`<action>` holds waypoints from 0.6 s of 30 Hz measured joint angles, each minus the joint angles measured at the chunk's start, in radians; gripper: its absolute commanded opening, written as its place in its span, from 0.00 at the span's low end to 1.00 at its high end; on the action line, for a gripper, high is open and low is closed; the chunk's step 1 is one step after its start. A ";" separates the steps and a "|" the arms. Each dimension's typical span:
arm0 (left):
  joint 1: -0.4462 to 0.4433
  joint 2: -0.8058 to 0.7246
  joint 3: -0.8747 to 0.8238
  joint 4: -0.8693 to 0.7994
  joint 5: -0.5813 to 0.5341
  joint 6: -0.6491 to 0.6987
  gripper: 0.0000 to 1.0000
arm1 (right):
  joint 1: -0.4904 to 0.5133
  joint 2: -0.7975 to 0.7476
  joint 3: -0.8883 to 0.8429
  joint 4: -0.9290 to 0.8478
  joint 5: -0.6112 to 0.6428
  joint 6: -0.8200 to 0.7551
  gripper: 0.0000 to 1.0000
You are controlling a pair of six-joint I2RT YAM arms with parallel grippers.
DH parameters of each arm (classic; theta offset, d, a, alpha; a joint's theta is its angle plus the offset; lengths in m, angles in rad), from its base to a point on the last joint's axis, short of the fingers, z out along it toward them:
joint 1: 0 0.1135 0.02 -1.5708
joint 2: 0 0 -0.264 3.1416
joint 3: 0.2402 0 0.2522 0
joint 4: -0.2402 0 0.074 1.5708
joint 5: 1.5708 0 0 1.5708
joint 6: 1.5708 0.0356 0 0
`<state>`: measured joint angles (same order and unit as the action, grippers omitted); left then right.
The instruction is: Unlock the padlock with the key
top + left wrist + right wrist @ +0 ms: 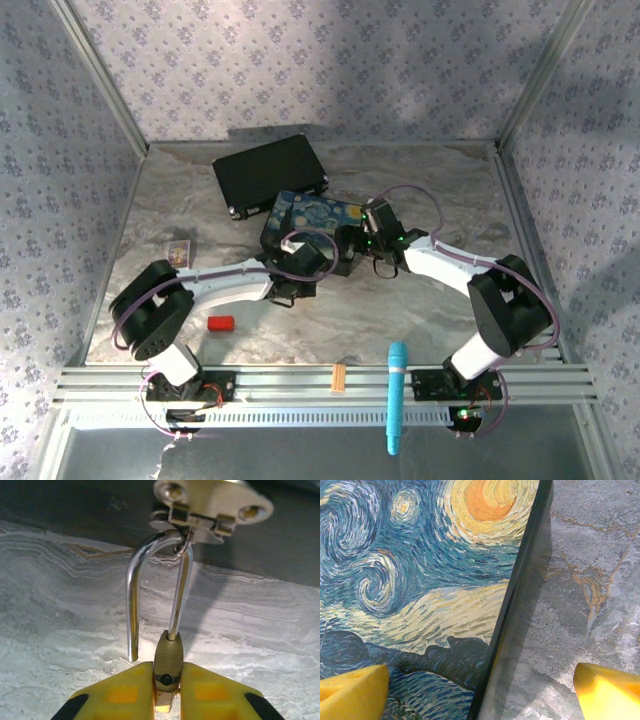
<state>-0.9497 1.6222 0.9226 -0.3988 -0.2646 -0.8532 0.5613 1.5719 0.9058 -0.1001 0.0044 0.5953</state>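
Shackle [133,605] of padlock [168,657] looks sprung, unlock seems done: left end effector [167,680] pinches its body, right end effector [480,687] wide open, empty; next prob. unhook from hasp [212,502].

Pale wallpaper with small lilac flowers covers the walls [300,60] from 9 round to 3 o'clock. Aluminium posts [100,75] slant up at 10 and 2. The tabletop [450,190] is grey-veined marble (tan streaks here and there). A ribbed metal rail [280,385] crosses at 6. A soft patch of light falls on the wall at 12.
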 measured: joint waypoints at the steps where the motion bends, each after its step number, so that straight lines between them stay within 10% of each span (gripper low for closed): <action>1: -0.013 0.013 0.016 -0.023 -0.031 0.000 0.18 | 0.000 0.000 0.000 0.000 0.000 0.000 0.94; 18: -0.131 0.272 0.253 -0.325 -0.341 -0.076 0.19 | 0.000 -0.006 -0.007 0.003 0.008 0.008 0.94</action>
<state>-1.0809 1.8946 1.1751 -0.7235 -0.6060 -0.9291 0.5613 1.5658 0.8989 -0.0971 0.0120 0.6029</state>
